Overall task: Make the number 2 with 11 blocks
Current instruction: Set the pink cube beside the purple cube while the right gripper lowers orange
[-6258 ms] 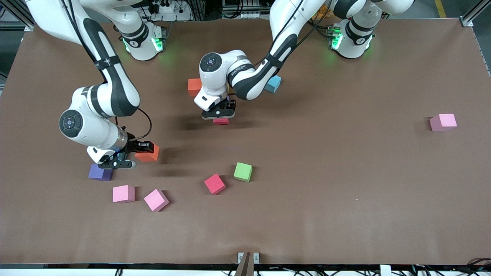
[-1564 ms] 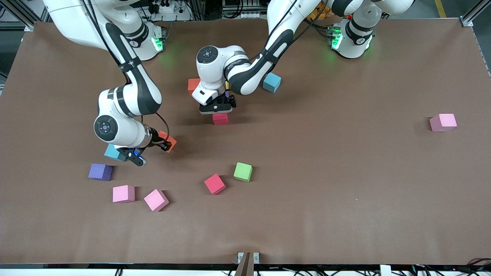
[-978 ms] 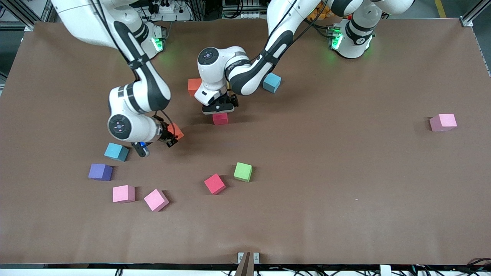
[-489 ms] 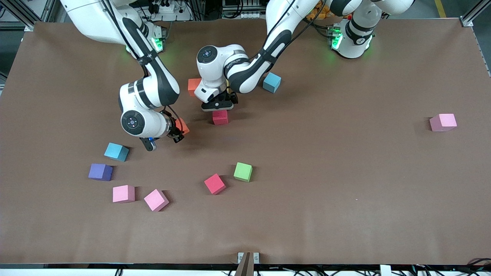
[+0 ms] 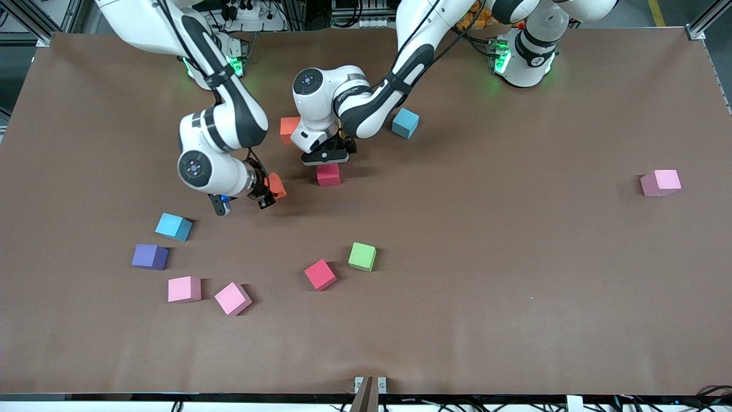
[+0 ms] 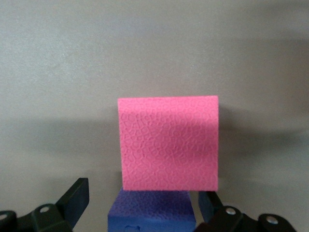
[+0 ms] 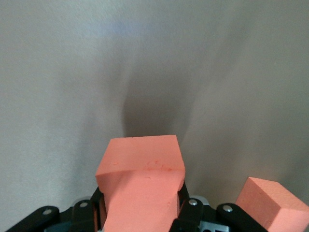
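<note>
Your right gripper (image 5: 267,194) holds an orange block (image 5: 276,185) clamped in its fingers above the table (image 5: 514,274). Your left gripper (image 5: 326,155) hangs over the blue block, fingers spread wide, gripping nothing.

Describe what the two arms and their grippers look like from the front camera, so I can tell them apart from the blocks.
Both arms are glossy white with black bands at the joints and black cables along the links. Each wrist cap bears a dark round disc. Green lights glow on both bases. The left gripper and the right gripper are black, with two fingers each.
</note>
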Motion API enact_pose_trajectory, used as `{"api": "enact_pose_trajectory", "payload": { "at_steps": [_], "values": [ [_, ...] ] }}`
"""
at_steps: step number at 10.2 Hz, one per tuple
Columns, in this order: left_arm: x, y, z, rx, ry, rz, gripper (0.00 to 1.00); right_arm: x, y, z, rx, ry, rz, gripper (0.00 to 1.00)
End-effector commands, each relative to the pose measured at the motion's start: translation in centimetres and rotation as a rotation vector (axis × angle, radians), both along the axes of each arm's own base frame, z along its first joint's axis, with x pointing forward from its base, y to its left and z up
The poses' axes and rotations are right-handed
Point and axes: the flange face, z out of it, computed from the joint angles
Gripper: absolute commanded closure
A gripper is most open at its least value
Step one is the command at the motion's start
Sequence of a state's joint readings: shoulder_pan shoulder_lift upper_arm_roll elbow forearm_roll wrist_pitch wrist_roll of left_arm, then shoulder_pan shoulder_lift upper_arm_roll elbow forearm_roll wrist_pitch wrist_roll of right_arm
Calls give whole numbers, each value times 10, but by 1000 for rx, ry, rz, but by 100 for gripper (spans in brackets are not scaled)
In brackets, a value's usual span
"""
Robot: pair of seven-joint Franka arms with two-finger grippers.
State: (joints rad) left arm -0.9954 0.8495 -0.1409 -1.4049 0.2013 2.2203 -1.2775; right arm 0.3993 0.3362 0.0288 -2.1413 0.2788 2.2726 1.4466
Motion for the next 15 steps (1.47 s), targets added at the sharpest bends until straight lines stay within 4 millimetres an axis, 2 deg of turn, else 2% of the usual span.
{"api": "enact_pose_trajectory", "payload": {
  "at_steps": [1,2,4,6,9,11,13,15],
  "values": [
    [0,5,17,19,-24,16,0,-15,11,6,-7,-5,-69,100],
    [-1,6,17,30,-20,16,0,-20,22,6,-15,-3,-88,100],
    [1,4,25,18,-26,16,0,-23,30,5,-20,-27,-128,100],
    [-1,2,46,-4,-31,14,0,-30,36,0,-22,-56,-147,100],
    [-40,0,78,17,0,-45,0,-35,39,-5,9,-67,-218,100],
    [-66,11,101,20,-3,-78,0,-46,49,-8,19,-50,-225,100],
    [-80,33,126,29,-22,-96,0,-67,57,-22,24,-99,-220,100],
    [-89,40,140,22,-27,-103,0,-68,56,-22,24,-96,-222,100]
  ]
}}
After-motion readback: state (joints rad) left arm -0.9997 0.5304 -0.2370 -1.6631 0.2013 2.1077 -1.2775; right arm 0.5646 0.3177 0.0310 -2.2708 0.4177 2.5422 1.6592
